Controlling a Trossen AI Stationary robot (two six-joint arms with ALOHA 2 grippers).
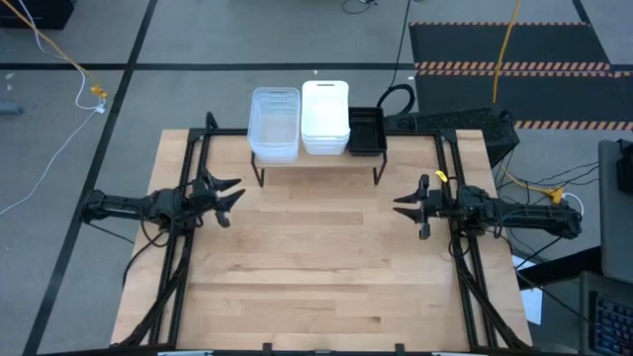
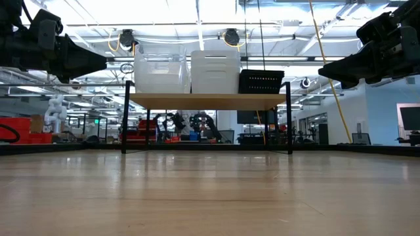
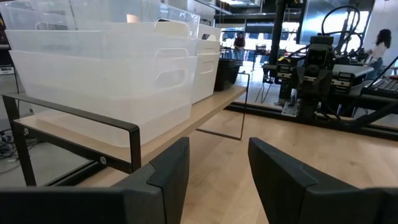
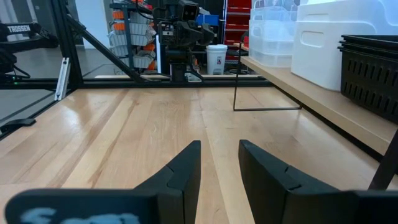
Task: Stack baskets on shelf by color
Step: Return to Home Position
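Three piles of baskets stand side by side on the shelf (image 1: 316,158) at the table's far edge: clear ones (image 1: 274,124) on the left, white ones (image 1: 324,117) in the middle, black slatted ones (image 1: 366,131) on the right. Each pile rests by its bottom on the plank (image 2: 207,100). My left gripper (image 1: 229,195) hovers open above the table's left side, fingers toward the middle. My right gripper (image 1: 406,211) hovers open above the right side, facing it. Both are empty and well clear of the shelf.
The shelf's thin black legs (image 2: 123,118) stand on the tabletop near its far edge. Bare light-wood tabletop (image 1: 316,267) stretches between and in front of the arms. Black frame rails (image 1: 178,257) run along the table's left and right sides. Cables lie on the floor beyond.
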